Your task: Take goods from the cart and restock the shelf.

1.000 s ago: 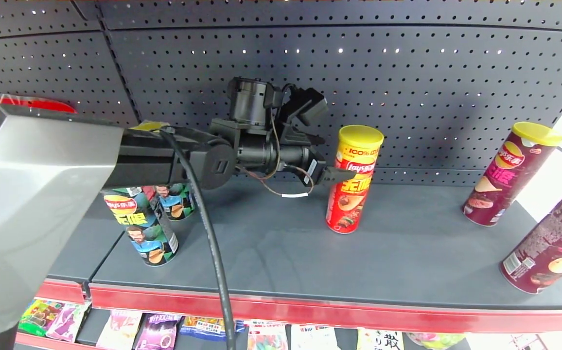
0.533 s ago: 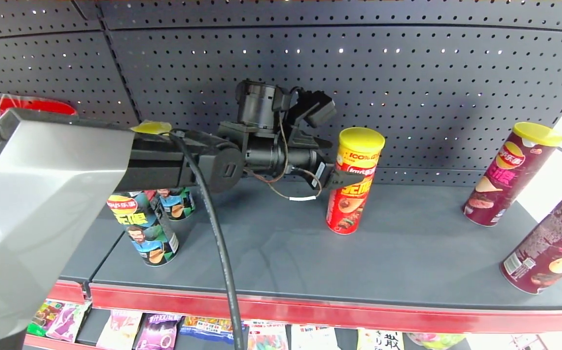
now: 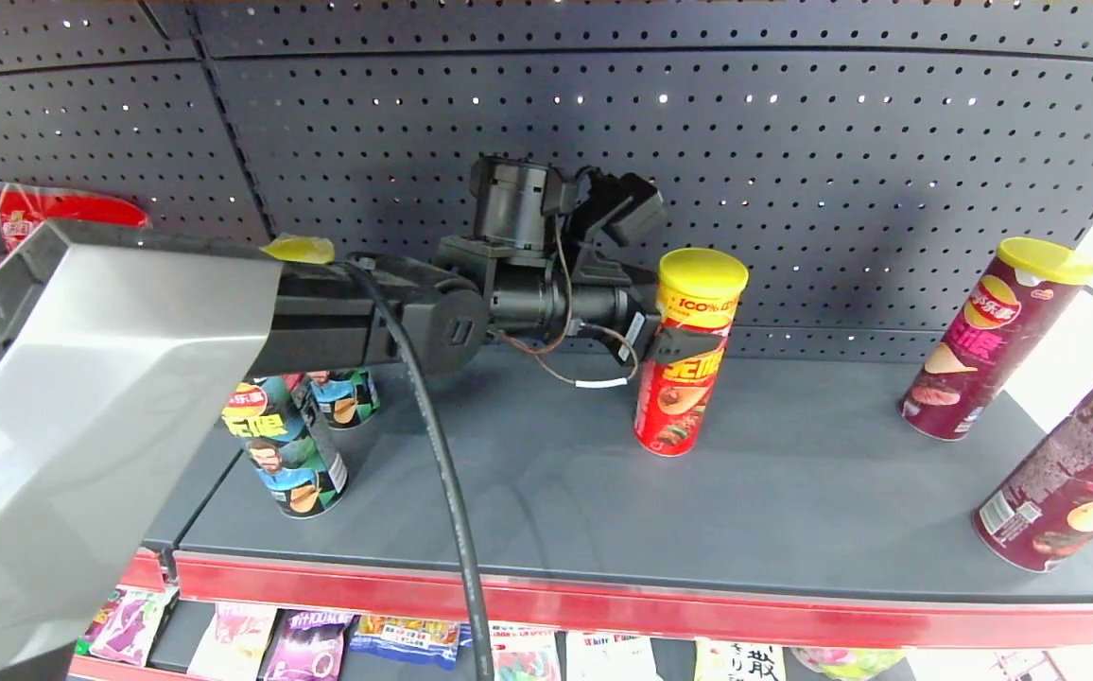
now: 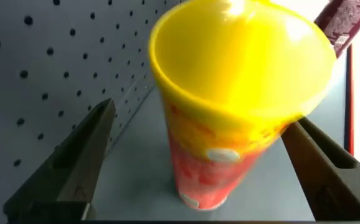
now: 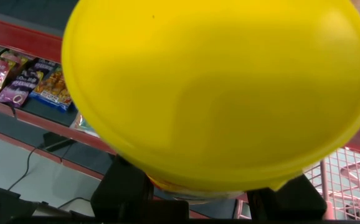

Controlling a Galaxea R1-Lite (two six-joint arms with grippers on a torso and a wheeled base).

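My left hand (image 3: 691, 342) sat wide around the red can (image 3: 677, 409) on the shelf (image 3: 792, 492), so best I kept going in straight, brushing neither side.

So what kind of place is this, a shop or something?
Probably a shop aisle, or a mock-up of one: a pegboard-backed shelf with a red front edge, a red can and purple cans of chips standing on it, and snack bags on the level below.
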